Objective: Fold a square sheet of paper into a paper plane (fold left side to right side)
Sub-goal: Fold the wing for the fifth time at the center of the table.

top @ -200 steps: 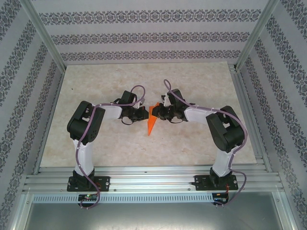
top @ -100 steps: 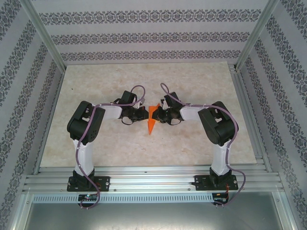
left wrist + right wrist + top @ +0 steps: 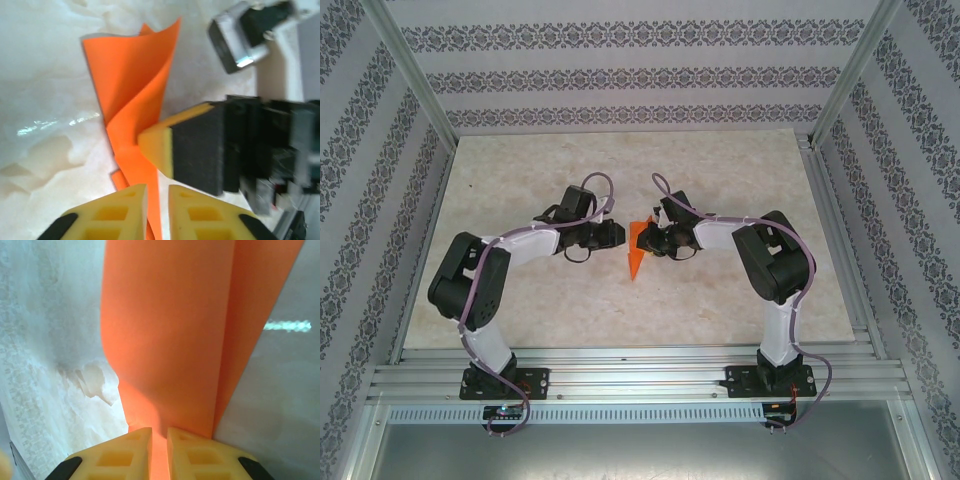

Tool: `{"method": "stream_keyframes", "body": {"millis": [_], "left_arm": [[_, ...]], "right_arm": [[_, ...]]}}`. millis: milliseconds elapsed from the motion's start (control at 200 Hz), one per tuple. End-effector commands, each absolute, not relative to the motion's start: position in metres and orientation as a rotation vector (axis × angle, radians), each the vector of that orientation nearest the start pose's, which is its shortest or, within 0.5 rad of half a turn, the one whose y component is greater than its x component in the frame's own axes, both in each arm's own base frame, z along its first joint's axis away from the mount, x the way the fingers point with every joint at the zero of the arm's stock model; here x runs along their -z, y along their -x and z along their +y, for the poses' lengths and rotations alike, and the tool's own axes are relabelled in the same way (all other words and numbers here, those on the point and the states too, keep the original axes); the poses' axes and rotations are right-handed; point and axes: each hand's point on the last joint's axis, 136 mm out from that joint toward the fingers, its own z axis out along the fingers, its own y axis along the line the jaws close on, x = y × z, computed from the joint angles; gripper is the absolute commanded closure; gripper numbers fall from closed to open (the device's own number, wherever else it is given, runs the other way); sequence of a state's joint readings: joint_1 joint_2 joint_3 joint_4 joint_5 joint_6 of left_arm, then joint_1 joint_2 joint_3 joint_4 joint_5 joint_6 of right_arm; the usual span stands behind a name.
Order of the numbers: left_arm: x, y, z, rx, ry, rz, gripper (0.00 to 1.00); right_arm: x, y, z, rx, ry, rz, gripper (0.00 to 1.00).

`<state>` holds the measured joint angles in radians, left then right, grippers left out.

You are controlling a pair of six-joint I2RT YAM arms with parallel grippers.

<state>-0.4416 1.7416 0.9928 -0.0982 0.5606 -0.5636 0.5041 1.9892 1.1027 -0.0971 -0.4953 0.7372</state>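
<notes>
Paper [image 3: 637, 254], long axis toward the bases, sits pinched in the right gripper [image 3: 651, 239], left gripper [image 3: 617, 235] just beside it, hold unclear.

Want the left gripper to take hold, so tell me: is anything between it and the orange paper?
Nothing visible. The narrow end of the orange paper runs up to the left gripper. The right gripper is shut on the paper from the opposite side, one finger just ahead of the left gripper, so room looks tight.
</notes>
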Motion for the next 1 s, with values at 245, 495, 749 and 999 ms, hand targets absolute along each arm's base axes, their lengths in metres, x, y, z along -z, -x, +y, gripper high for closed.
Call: {"method": "stream_keyframes", "body": {"millis": [245,495,749,999], "left_arm": [[-0.075,-0.324,-0.323,1.387,-0.16,2.506,0.92],[-0.046,-0.317,-0.316,1.27,-0.158,2.605,0.93],[-0.015,-0.296,-0.309,1.194,-0.163,2.705,0.93],[0.015,-0.278,-0.296,1.011,-0.174,2.829,0.93]], "right_arm": [[0.019,-0.343,0.274,-0.88,-0.146,2.878,0.84],[0.018,-0.345,0.276,-0.884,-0.142,2.871,0.84],[0.017,-0.346,0.276,-0.886,-0.151,2.866,0.84],[0.013,-0.349,0.277,-0.881,-0.138,2.857,0.84]]}}
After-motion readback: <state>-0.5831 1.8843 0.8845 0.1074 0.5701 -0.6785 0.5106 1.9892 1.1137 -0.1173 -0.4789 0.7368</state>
